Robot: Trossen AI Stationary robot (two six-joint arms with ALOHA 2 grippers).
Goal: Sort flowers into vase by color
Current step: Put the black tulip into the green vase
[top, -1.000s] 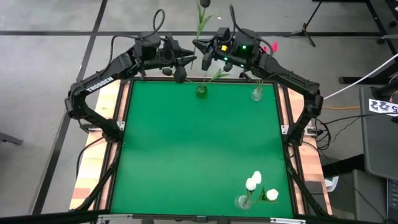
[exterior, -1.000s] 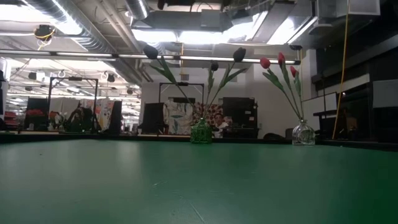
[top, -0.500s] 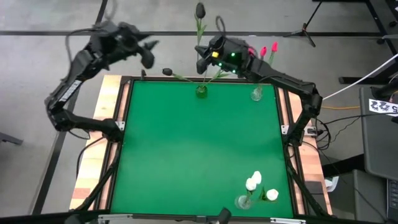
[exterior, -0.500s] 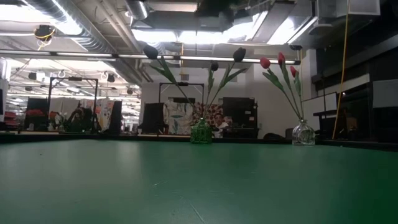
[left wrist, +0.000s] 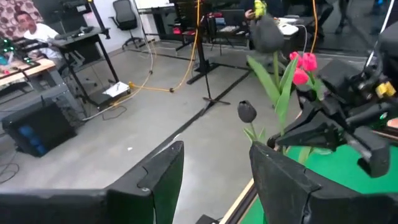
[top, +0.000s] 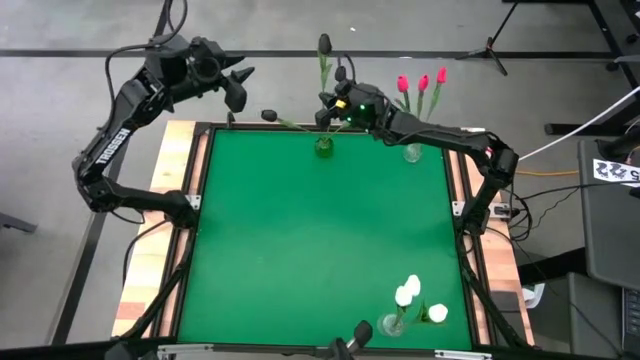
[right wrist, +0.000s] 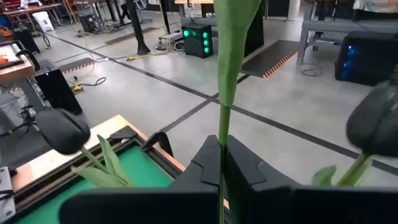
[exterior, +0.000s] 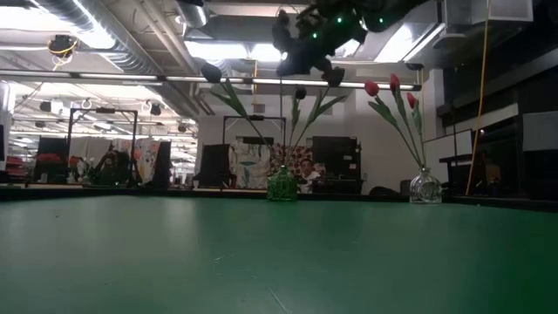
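My right gripper (top: 323,106) is shut on a black tulip whose head (top: 324,43) stands above it, over the green vase (top: 323,146) at the table's far edge. Three more black flowers (exterior: 211,72) (exterior: 336,76) lean out of that vase (exterior: 282,185). Red-pink tulips (top: 422,80) stand in a clear vase (top: 412,152) to its right. White tulips (top: 405,295) stand in another clear vase (top: 392,324) at the near right. My left gripper (top: 237,85) hangs open and holds nothing, beyond the table's far left corner. My right gripper pinches the black tulip's green stem (right wrist: 225,134) between its two fingers, some way below the head. The fingers come nearly level from the table's right and lie across the stem. The stem (exterior: 281,122) hangs upright, reaching down to the green vase's mouth; whether it is inside does not show.
The green mat (top: 320,240) lies bare between the vases. The red-pink tulips lean close beside my right arm (top: 440,135). Beyond the far edge are the floor, cables and a stand (left wrist: 211,93).
My left gripper has drawn back from the green vase toward the far left corner and risen, then kept still. My right gripper has come down toward the green vase with the black tulip, which stays upright, and now shows at the top of the low view.
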